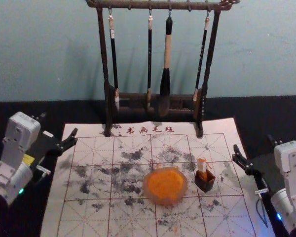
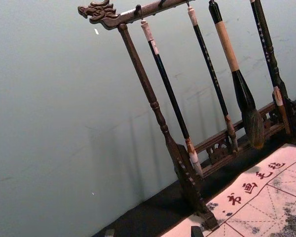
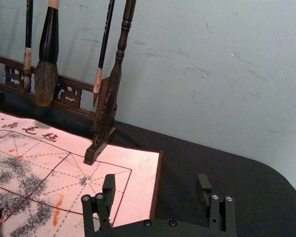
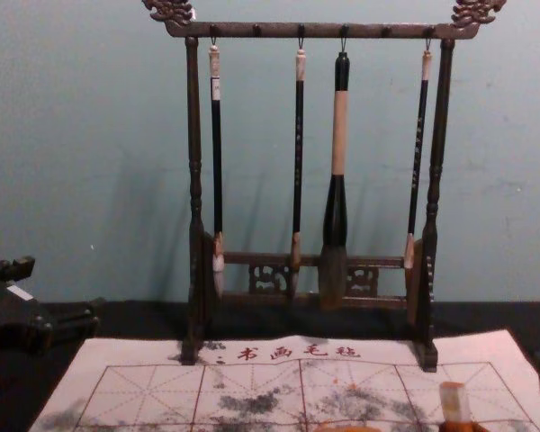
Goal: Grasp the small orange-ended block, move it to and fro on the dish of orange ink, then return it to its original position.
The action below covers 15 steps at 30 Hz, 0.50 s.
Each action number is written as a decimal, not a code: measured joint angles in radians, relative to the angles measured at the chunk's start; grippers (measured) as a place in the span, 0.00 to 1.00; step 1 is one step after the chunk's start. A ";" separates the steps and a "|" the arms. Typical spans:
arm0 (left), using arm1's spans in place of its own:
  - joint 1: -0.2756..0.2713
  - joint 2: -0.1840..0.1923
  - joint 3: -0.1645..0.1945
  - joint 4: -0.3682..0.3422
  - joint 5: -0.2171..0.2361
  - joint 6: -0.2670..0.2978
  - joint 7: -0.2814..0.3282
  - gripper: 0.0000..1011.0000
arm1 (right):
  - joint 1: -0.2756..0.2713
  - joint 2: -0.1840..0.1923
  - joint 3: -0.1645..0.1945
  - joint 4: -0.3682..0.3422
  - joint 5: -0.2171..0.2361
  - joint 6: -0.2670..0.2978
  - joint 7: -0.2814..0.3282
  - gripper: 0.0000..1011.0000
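Observation:
The small pale block with orange on it [image 1: 202, 167] stands in a dark square holder [image 1: 205, 182] on the mat, right of the round dish of orange ink [image 1: 165, 185]. In the chest view the block [image 4: 454, 402] rises at the lower right. My left gripper [image 1: 59, 125] is open over the mat's left edge, well away from the dish; its tips [image 2: 153, 231] show in the left wrist view. Open and empty, my right gripper [image 1: 253, 143] is by the mat's right edge, apart from block and holder. The right wrist view shows its spread fingers [image 3: 155, 182].
A wooden rack [image 1: 108, 106] with several hanging brushes stands at the mat's far edge, behind dish and holder. The ink-stained white mat [image 1: 89, 217] lies on a black-covered table [image 1: 15, 108]. A pale wall [image 1: 266, 54] rises behind.

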<state>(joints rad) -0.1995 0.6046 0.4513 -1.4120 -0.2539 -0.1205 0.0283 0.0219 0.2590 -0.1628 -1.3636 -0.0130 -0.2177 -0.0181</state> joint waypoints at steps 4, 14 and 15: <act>0.000 0.000 0.000 0.000 0.000 0.000 0.000 0.99 | 0.000 0.000 0.000 0.000 0.000 0.000 0.000 0.99; 0.000 0.000 0.000 0.000 0.000 0.000 0.000 0.99 | 0.000 0.001 0.000 0.000 0.000 -0.001 0.000 0.99; 0.000 0.000 0.000 0.000 0.000 0.000 0.000 0.99 | 0.000 0.001 0.000 0.000 0.000 -0.001 0.000 0.99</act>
